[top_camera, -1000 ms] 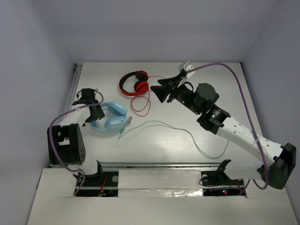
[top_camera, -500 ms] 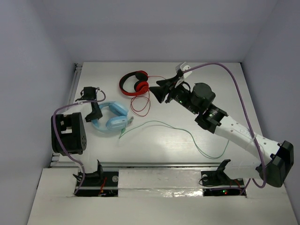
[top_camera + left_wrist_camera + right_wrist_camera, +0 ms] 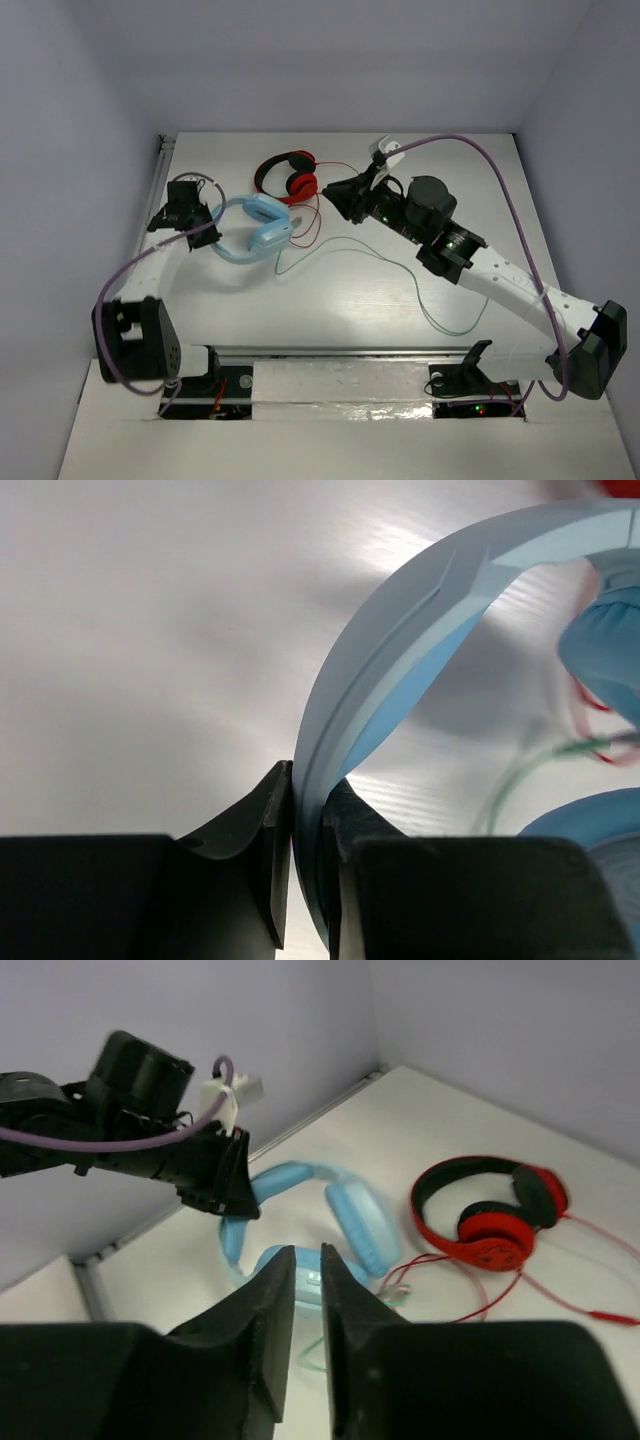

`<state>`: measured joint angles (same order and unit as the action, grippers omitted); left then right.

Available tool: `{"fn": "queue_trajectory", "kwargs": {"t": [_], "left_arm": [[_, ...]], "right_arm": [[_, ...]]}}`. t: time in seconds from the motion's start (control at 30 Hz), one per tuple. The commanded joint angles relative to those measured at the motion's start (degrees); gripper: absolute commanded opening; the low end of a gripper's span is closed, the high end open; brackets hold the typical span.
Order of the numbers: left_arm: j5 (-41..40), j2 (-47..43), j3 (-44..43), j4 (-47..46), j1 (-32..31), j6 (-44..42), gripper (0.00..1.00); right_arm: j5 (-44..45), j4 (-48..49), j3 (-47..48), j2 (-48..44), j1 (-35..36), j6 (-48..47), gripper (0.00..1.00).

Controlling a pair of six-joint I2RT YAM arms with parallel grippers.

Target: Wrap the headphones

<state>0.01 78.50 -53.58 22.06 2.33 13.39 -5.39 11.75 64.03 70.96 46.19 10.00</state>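
Light-blue headphones [image 3: 255, 228] are held up off the bench at its left, their band [image 3: 400, 610] pinched in the closed left gripper [image 3: 305, 790] — probably to anchor them for winding. Their green cable [image 3: 400, 275] trails loose to the right. The right gripper [image 3: 305, 1260] hovers near — closed, holding nothing.

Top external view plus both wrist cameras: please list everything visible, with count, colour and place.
blue headphones: one, light blue, left of centre, band pinched by the left gripper.
green cable: one, thin, green, trailing from the blue headphones rightward across the table.
red headphones: one, red and black, far centre, thin red cable looped beside them.
table: one, white, under everything.
left gripper: one, black, shut on the blue headphones' band.
right gripper: one, black, fingers close together, holding nothing, right of the red headphones.
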Motion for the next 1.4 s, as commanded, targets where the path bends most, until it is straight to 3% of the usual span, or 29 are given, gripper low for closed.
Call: {"fn": "queue_trajectory", "kwargs": {"t": [0.0,0.07,0.1,0.23,0.33,0.37,0.4,0.53,0.6,0.67,0.73,0.77,0.87,1.03,1.23,1.37], "left_arm": [[11.0,-11.0,-2.2,2.0,-1.6,1.5,0.0],[15.4,-16.4,-2.9,4.5,-1.6,1.3,0.0],[16.3,-18.1,-3.4,5.3,-1.6,1.2,0.0],[20.9,-22.7,-4.2,6.3,-3.6,3.0,0.0],[24.8,-23.6,-4.7,4.6,-4.9,4.6,0.0],[27.3,-23.9,-5.1,3.4,-4.9,4.7,0.0],[28.2,-23.9,-5.8,3.0,-4.9,5.2,0.0],[32.9,-24.1,-10.3,-0.8,-5.4,7.3,0.0],[34.7,-24.9,-10.8,-6.4,-5.4,10.0,0.0],[37.6,-25.9,-9.4,-11.8,-5.4,15.3,0.0],[41.3,-26.0,-9.1,-16.4,-5.4,17.3,0.0],[41.8,-25.9,-9.3,-16.0,-5.4,17.3,0.0],[41.9,-26.6,-10.1,-14.2,-5.4,16.1,0.0],[42.5,-27.3,-11.5,-14.2,-5.4,16.5,0.0],[42.2,-26.0,-12.6,-17.6,-5.4,19.1,0.0],[41.4,-25.5,-13.2,-18.6,-5.4,20.0,0.0]], "right_arm": [[-3.5,-3.4,4.0,-1.2,0.2,0.1,0.2],[-3.8,-5.6,4.3,-1.3,0.2,0.1,0.03],[-4.1,-6.4,4.5,-1.5,0.2,0.1,0.0],[-13.2,-11.4,4.0,-5.8,0.2,0.2,0.04],[-16.4,-9.4,0.6,-15.4,0.2,0.5,0.44],[-14.2,-9.1,-1.4,-17.7,0.2,0.8,0.67],[-12.6,-9.5,-2.1,-19.5,0.2,1.1,0.73],[-9.5,-13.2,-6.9,-25.3,0.2,4.0,0.72],[-8.5,-12.4,-12.8,-26.7,0.2,5.5,0.6],[-6.8,-12.4,-16.6,-28.5,0.2,7.1,0.58],[-6.5,-12.4,-20.5,-29.6,0.2,7.9,0.69],[-5.3,-12.5,-21.1,-30.4,0.2,8.3,0.83],[-2.8,-12.4,-21.0,-30.6,0.2,8.0,0.94],[-5.6,-12.4,-20.3,-25.2,0.2,6.9,0.94],[-13.0,-10.1,-21.8,-19.1,0.2,7.8,0.87],[-13.2,-7.4,-24.0,-19.5,0.2,10.3,0.74]]}}
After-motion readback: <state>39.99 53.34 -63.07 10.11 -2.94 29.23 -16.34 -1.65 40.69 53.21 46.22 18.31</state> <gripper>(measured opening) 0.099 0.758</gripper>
